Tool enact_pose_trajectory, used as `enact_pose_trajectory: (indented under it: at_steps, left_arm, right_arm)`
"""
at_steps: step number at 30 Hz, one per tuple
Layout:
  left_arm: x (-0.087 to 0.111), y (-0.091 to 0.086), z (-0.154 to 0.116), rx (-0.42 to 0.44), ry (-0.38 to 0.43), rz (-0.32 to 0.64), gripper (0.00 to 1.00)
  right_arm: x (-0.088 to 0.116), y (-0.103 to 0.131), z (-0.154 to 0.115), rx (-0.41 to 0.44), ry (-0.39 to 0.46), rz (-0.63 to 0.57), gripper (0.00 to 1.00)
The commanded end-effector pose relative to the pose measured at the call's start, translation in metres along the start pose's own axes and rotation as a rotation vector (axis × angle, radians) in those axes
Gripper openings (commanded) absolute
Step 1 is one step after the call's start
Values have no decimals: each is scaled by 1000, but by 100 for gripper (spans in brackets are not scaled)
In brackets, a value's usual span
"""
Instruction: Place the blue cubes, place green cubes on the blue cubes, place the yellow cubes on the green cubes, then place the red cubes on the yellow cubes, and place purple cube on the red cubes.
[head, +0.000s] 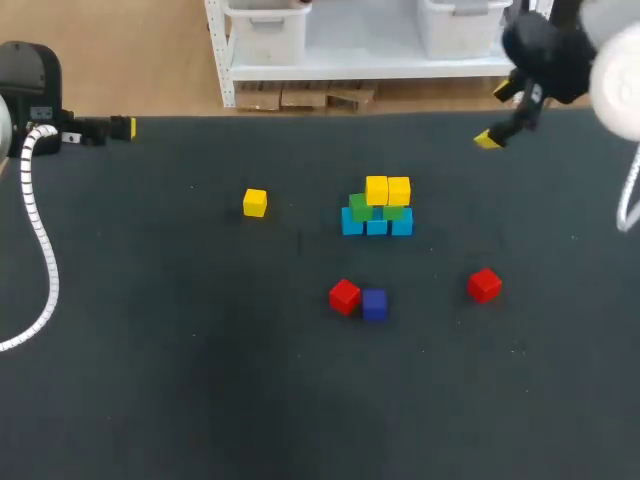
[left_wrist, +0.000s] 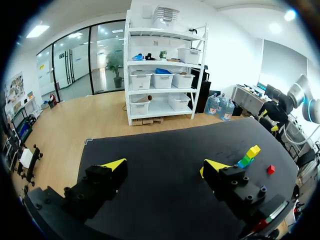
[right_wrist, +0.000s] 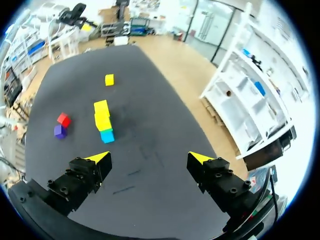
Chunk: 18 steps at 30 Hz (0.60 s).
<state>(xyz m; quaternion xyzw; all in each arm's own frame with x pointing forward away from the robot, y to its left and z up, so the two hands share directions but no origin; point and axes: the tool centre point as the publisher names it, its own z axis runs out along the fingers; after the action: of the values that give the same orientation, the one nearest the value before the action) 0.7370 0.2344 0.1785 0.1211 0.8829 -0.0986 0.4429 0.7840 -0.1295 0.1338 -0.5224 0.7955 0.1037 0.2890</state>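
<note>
Well ahead of the right gripper stands the cube stack.

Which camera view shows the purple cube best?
The head view: the purple cube lies unobstructed, close beside a red cube. The right wrist view shows it small, ahead of the right tool, next to that red cube. The left wrist view shows only a bit of it.

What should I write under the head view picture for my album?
Cube stack half built; a yellow cube, two red cubes and a purple cube wait.

Dark table — matte, black-topped
</note>
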Motion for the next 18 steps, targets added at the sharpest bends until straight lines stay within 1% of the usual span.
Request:
enact_pose_trajectory:
  at_steps: [1,5,12,18]
  left_arm:
    - [0,4,0,29,-1,2,100]
    - [0,4,0,29,-1,2,100]
    - [0,4,0,29,-1,2,100]
    - [0,4,0,29,-1,2,100]
  right_arm:
    - [13,6,-15,122,-145,25,100]
    - [17,2,-27,160,-178,59,100]
    - [29,-11,-46,221,-209,119,100]
    - [38,-17,-53,235,-221,148,100]
